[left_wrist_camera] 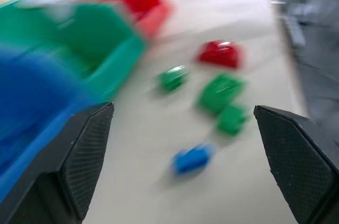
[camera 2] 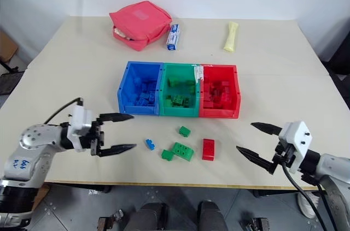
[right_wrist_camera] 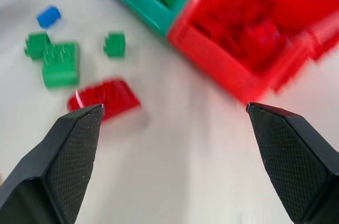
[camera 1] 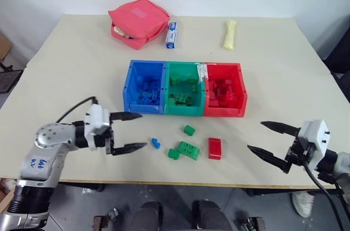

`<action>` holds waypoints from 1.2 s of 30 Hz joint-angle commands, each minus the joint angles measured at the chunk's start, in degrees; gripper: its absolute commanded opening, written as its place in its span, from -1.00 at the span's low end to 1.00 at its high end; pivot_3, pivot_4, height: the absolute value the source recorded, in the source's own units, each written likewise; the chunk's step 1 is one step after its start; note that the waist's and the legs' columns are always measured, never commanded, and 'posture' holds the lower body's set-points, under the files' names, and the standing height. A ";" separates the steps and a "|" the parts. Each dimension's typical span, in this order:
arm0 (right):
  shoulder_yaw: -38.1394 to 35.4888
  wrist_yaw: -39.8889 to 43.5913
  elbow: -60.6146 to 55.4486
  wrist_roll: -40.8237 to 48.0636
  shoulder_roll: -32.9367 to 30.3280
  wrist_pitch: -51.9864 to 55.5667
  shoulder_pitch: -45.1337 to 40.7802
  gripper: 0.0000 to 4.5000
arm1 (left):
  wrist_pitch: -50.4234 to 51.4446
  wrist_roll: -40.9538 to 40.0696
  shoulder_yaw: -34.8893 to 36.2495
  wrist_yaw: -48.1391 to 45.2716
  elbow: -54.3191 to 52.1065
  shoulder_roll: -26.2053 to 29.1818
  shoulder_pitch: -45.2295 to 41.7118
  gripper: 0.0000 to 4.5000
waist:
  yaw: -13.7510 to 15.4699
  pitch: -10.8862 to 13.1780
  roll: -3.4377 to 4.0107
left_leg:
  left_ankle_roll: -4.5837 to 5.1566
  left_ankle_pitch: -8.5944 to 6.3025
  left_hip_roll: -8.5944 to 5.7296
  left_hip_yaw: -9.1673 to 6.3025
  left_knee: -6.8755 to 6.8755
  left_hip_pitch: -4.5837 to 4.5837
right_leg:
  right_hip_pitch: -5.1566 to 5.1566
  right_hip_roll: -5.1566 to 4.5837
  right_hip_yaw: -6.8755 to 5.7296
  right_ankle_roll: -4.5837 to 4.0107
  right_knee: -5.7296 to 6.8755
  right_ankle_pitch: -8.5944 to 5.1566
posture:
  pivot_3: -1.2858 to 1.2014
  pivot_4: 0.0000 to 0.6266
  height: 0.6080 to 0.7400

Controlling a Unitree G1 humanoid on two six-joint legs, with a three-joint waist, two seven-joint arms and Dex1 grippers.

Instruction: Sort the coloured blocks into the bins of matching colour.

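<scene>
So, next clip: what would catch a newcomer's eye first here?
The joined bins at the table's centre, blue, green and red, each already holding bricks of its own colour. Just in front of them lie five loose blocks: a small blue block, three green ones and a red block. The left gripper and right gripper flank that cluster, both open and empty.
</scene>
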 commanded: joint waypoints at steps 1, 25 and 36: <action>1.85 -1.28 -5.73 0.48 -0.51 2.20 -0.73 1.00 | -0.73 -0.46 -1.39 -1.27 -3.20 -0.55 -0.43 0.99 | -0.47 0.00 0.01 | 0.05 0.02 0.00 0.00 -0.02 0.00 | -0.01 0.01 0.01 -0.02 0.01 0.01 | 0.03 -0.52 1.00; 21.38 -48.32 -24.47 6.60 23.51 63.53 -16.45 1.00 | -1.29 -0.90 2.01 -2.68 -2.57 2.28 2.53 0.99 | -0.61 -0.05 -0.05 | 0.05 0.04 0.05 -0.12 -0.11 0.01 | -0.09 0.01 -0.03 -0.14 0.07 0.05 | 0.03 -0.52 1.00; 26.51 -51.37 -22.09 -0.70 21.06 67.41 -18.75 0.58 | -0.66 -1.12 2.09 -3.66 -2.34 2.54 1.71 1.00 | -1.12 -0.10 -0.09 | 0.07 0.03 0.03 -0.13 -0.11 0.03 | -0.07 0.00 -0.05 -0.14 0.08 0.05 | 0.03 -0.52 1.00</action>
